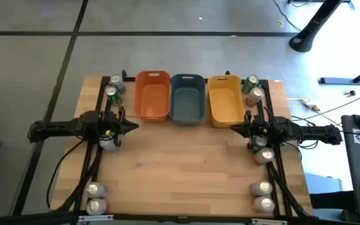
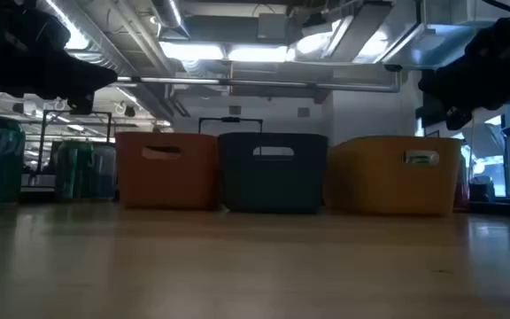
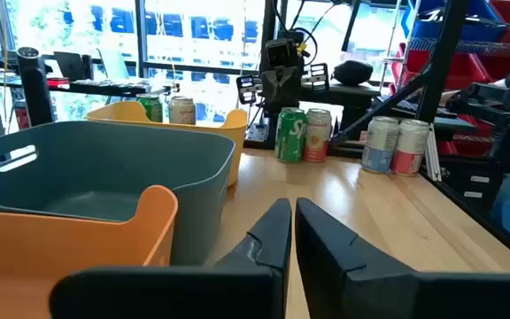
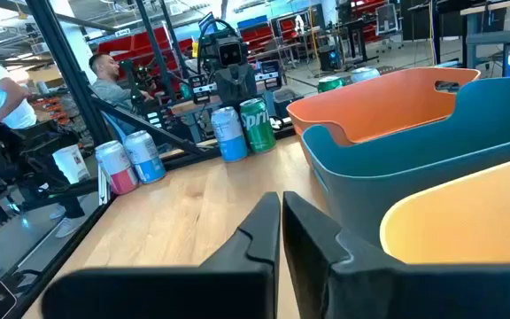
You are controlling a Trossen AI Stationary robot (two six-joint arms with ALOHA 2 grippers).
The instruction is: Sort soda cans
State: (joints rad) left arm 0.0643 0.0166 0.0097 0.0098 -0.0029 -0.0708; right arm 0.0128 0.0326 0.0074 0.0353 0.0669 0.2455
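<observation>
Left gripper (image 1: 132,127): fingers closed together on nothing, raised above the table beside the orange bin (image 1: 152,95). Right gripper (image 1: 235,129): likewise closed and empty, mirrored on the opposite side, just beside the yellow bin (image 1: 225,100). Judgement: both arms hold a symmetric ready pose facing inward; sorting has not begun.

The grey-blue bin (image 1: 187,98) stands between the other two; the three touch side by side along the far edge of the wooden table (image 1: 186,169). All three appear empty from above.

The soda cans are staged in small groups at the table's margins, outside the central work zone: a far-left pair (image 1: 112,87), a far-right pair (image 1: 252,90), a near-left pair (image 1: 95,197), a near-right pair (image 1: 262,195), and further cans (image 1: 262,153) partly hidden under each arm. Judgement: this layout keeps the centre clear and places cans within either arm's reach.

Legible markings: one green can (image 4: 257,124) shows "Spri", presumably Sprite. Other labels cannot be read.
</observation>
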